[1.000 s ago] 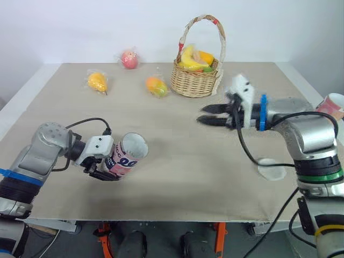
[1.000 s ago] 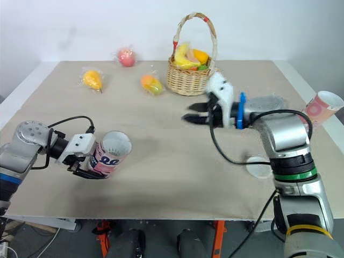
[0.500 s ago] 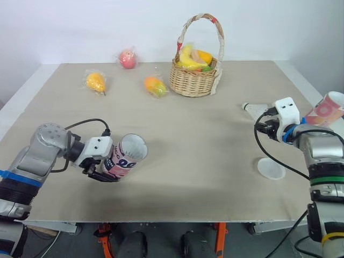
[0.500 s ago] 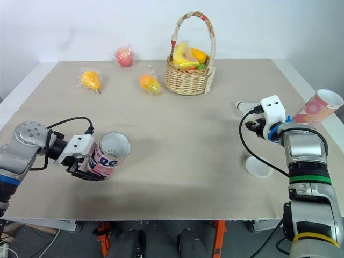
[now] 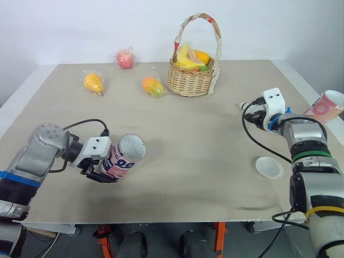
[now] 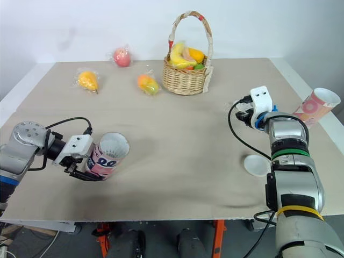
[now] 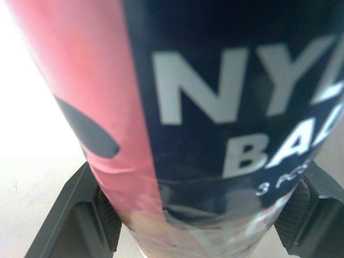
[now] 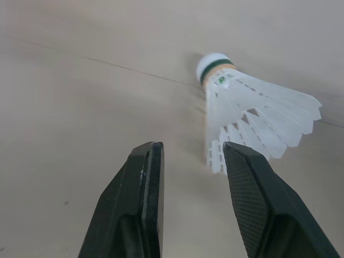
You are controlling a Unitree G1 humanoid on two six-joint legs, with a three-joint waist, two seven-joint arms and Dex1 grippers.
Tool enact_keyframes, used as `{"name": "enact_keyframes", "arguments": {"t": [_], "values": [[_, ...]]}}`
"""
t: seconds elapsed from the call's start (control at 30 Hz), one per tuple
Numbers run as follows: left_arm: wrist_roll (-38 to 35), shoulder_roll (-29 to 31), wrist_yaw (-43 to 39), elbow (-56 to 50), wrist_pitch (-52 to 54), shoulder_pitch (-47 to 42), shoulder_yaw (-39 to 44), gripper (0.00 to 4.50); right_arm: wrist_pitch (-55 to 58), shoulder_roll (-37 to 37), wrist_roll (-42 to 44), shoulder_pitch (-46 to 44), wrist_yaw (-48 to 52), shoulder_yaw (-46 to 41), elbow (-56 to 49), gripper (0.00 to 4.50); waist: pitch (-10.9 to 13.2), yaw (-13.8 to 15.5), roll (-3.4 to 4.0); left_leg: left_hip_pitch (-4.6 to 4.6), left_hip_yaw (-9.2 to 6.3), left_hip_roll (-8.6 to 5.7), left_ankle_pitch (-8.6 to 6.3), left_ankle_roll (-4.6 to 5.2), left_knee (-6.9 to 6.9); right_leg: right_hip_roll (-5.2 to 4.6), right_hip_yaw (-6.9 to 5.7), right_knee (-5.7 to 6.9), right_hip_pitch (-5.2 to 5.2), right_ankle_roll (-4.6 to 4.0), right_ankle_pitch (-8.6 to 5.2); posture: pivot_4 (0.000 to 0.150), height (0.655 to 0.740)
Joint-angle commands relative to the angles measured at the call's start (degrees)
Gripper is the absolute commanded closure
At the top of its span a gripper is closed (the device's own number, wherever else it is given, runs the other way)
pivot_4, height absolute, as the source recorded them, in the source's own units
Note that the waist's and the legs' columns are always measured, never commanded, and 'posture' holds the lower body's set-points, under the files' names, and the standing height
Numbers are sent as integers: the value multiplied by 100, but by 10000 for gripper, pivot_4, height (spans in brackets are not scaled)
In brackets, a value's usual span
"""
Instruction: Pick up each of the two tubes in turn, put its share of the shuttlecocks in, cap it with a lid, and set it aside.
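Note:
My left gripper (image 5: 103,167) is shut on a pink and navy tube (image 5: 122,157), held low over the table's front left with its open mouth (image 5: 132,146) tilted up and toward the right. Its fingers (image 7: 80,215) clamp the tube's sides (image 7: 215,107). At the table's right side my right gripper (image 8: 188,153) stands open, low over the table. A white shuttlecock (image 8: 252,118) lies just beyond its fingertips, untouched, cork end pointing away. A second pink tube (image 5: 327,106) lies at the far right edge. A white lid (image 5: 269,167) rests near the front right.
A wicker basket (image 5: 185,83) of fruit stands at the back centre. Three wrapped fruits lie at the back left: a red one (image 5: 124,58), a yellow one (image 5: 93,82) and an orange one (image 5: 152,86).
My right arm has swung from the table's middle back to the right and come down with its open fingers at the shuttlecock. The left arm and its tube have stayed put.

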Motion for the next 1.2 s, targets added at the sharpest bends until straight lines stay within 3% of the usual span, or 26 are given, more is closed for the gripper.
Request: {"name": "enact_keyframes", "arguments": {"t": [0.03,0.17,0.3,0.37,0.4,0.53,0.67,0.77,0.9,0.97,1.07,1.2], "values": [[75,-29,-14,-35,84,131,-228,12862,-373,72,-140,-465,-387,-72,472,25342,0,-9,0,0,0,0,0,0,0,0,0,0,0,0,0,1500,7400],[66,-27,-17,-64,115,120,-211,12862,-624,224,-273,-687,-664,-57,826,25342,0,-10,0,1,0,1,0,0,0,1,0,0,0,-1,0,1500,7400],[55,-19,13,-117,175,134,-174,12862,-816,395,-283,-779,-781,-126,976,34545,0,-10,1,0,-1,0,0,0,-1,0,0,0,0,-1,0,1500,7400],[34,-1,29,-169,224,163,-141,12862,-888,427,-312,-774,-725,-109,974,42570,0,-10,1,0,-1,0,0,0,-2,0,0,0,0,-1,0,1500,7400],[23,7,39,-194,245,178,-126,12862,-909,430,-312,-772,-701,-116,967,43902,1,-10,1,0,-2,0,0,0,-2,0,0,0,0,-1,0,1500,7400],[7,32,58,-277,308,229,-90,12862,-1065,386,-337,-793,-520,-108,852,43902,1,-11,2,0,-1,0,0,0,-2,0,0,0,0,-1,0,1500,7400],[-12,37,83,-331,347,281,-69,12862,-1267,411,-192,-753,499,-28,100,43902,7,-19,12,0,-1,1,0,0,-3,1,0,1,-2,-1,0,1500,7400],[-16,22,89,-356,358,298,-67,12862,-1125,405,132,-236,1621,117,-1439,43902,11,-18,18,0,-2,2,0,0,-3,3,0,2,-3,-1,0,1500,7400],[-14,-13,89,-367,363,289,-89,12862,-216,-71,1692,1339,3694,372,-5504,43902,10,52,18,-10,-29,9,-2,-3,-5,4,-21,-1,1,-1,-4,1500,7400],[-17,-26,88,-360,363,280,-100,12862,295,-312,2615,1793,4224,298,-7026,43902,11,83,20,-30,-52,10,-9,-5,-1,-4,-40,-2,-7,-3,-15,1500,7400],[-12,-55,87,-325,356,245,-129,12862,876,-364,3058,1761,4257,467,-7990,43902,15,58,30,-31,-72,9,-15,-3,7,-11,-40,3,-10,-4,-16,1500,7400],[10,-130,109,-261,347,178,-174,12862,1170,-255,2754,1393,4213,1169,-8153,43902,5,26,-5,7,-65,12,-11,-1,13,-12,-50,1,25,-8,-15,1500,7400]]}}
